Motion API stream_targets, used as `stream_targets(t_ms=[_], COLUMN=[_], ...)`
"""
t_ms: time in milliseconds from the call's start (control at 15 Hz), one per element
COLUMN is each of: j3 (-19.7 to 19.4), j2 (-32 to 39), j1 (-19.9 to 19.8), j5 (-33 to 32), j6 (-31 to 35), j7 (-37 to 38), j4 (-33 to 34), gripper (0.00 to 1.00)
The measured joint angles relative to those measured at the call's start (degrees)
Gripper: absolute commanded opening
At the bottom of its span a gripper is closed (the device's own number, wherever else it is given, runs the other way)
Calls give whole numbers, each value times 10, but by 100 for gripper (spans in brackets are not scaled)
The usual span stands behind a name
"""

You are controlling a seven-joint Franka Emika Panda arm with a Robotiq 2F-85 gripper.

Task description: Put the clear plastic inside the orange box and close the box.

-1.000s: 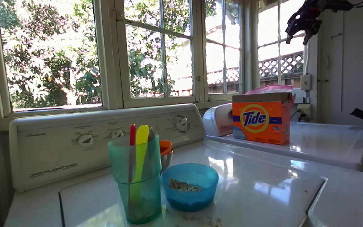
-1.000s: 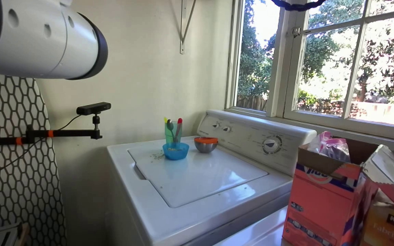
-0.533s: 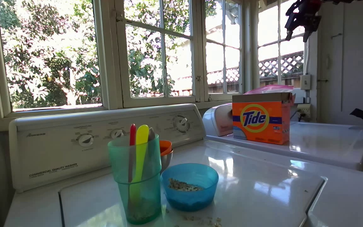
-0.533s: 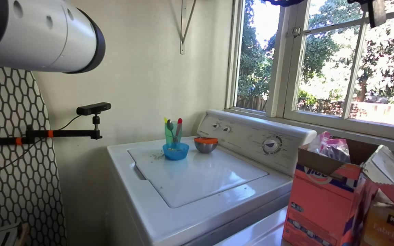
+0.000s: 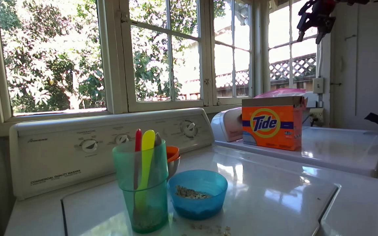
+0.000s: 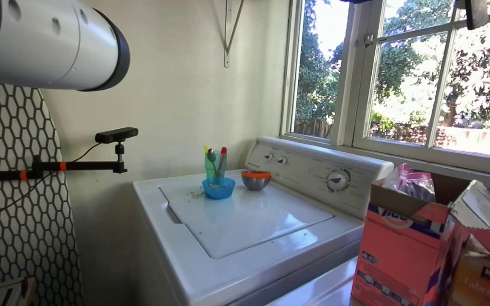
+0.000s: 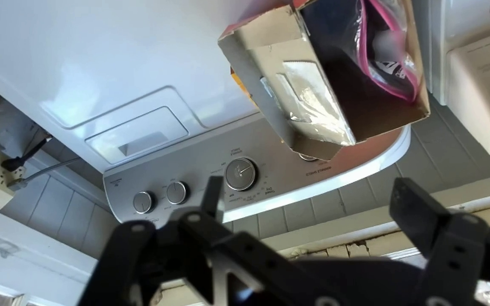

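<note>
The gripper (image 7: pixel 306 189) is empty, spread wide apart. Beyond it, the orange box (image 5: pixel 270 124) stands with its lid (image 7: pixel 289 78) tilted outward. Inside sits the clear plastic bag (image 6: pixel 415 186), its top projecting. Insertion appears largely complete; closing remains outstanding.

I'm seeing the washer (image 5: pixel 261 213) carrying an upright green cup (image 5: pixel 154 203), with a blue bowl (image 5: pixel 202 208) sitting just beside it and a steel bowl (image 6: pixel 255 183) resting near. Crumbs (image 5: pixel 226 230) are lying loose by the blue bowl. Alongside, I'm seeing the dryer (image 5: pixel 343 144) carrying the orange box (image 5: pixel 269 124), which is standing upright. A second box (image 6: pixel 477 274) is showing right next to it, its base falling out of frame.
</note>
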Motion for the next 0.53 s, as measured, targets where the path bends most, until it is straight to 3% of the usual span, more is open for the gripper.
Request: stream_targets(t_ms=[333,533], j3=[5,10], j2=[-2,-1], j1=[-25,-36], j5=[6,12], j6=[-84,-92], j7=[-38,-55], j4=[-11,-11], gripper=[100,100])
